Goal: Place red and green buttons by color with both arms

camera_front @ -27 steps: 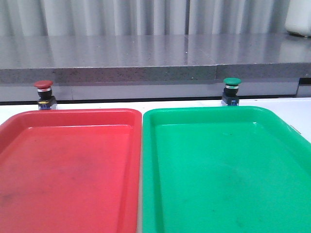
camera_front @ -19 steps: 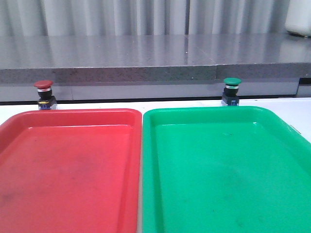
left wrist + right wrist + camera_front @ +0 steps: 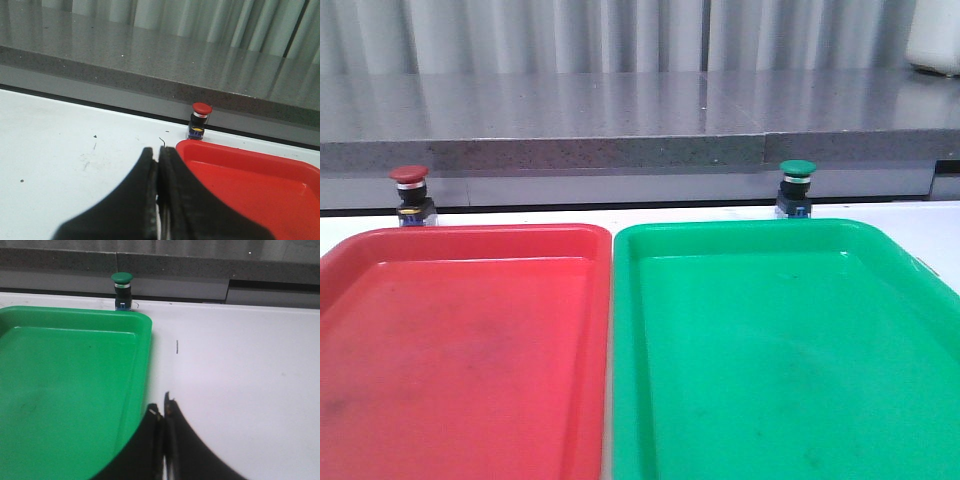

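The red button (image 3: 409,197) stands upright on the white table behind the far left corner of the red tray (image 3: 460,340); it also shows in the left wrist view (image 3: 199,120). The green button (image 3: 795,189) stands upright behind the far edge of the green tray (image 3: 790,350); it also shows in the right wrist view (image 3: 122,290). My left gripper (image 3: 159,155) is shut and empty, by the red tray's outer corner, well short of the red button. My right gripper (image 3: 162,407) is shut and empty, beside the green tray's outer rim. Neither gripper shows in the front view.
A grey stone ledge (image 3: 620,120) runs along the back of the table, just behind both buttons. The two trays lie side by side and fill the near table. White tabletop (image 3: 240,370) (image 3: 65,150) lies outside the green tray and outside the red tray.
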`<action>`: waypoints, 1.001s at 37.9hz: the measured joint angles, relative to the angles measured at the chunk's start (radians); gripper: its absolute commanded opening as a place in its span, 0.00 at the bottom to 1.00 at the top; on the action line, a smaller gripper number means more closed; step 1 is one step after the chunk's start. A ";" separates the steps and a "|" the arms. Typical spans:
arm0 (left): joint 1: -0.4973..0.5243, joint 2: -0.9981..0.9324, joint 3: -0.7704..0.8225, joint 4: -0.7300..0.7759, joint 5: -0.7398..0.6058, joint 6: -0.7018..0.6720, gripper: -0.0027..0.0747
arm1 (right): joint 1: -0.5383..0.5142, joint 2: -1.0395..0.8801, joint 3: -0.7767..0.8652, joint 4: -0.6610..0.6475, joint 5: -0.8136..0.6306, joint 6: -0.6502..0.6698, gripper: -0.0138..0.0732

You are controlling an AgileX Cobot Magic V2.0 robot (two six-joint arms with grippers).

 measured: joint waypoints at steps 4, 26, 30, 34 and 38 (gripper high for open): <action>0.000 0.000 0.000 0.000 0.000 0.000 0.01 | 0.000 0.000 0.000 0.000 0.000 0.000 0.02; 0.000 0.000 -0.004 0.000 -0.256 0.000 0.01 | 0.000 0.000 -0.047 0.000 -0.140 0.000 0.02; 0.000 0.006 -0.058 0.018 -0.214 0.000 0.01 | 0.000 0.006 -0.164 0.000 -0.073 0.000 0.02; 0.000 0.068 -0.164 0.105 -0.129 0.002 0.01 | 0.000 0.083 -0.299 0.000 0.011 0.000 0.03; 0.000 0.172 -0.260 0.185 -0.076 0.004 0.01 | 0.000 0.212 -0.411 0.000 0.065 0.000 0.03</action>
